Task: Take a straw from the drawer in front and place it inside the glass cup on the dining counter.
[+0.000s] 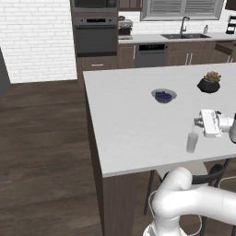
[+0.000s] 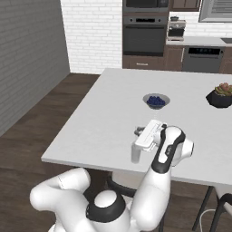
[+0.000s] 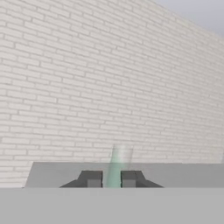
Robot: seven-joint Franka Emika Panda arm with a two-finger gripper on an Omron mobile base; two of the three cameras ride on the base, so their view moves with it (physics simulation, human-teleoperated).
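The glass cup (image 1: 191,142) (image 2: 135,154) stands upright near the front edge of the white dining counter (image 1: 129,120) (image 2: 99,127). My gripper (image 1: 196,123) (image 2: 137,132) (image 3: 111,179) lies level just above the cup's rim and points toward the brick wall. In the hand view a pale, thin, upright streak, the straw (image 3: 119,162), rises between the two finger tips, which stand close together on it. Whether its lower end is inside the cup I cannot tell. The drawer is out of view.
A shallow bowl with blue contents (image 1: 163,96) (image 2: 156,100) sits mid-counter, and a potted succulent (image 1: 209,83) (image 2: 220,96) stands farther right. The counter's front edge runs just below the cup. Ovens and the sink counter line the far wall.
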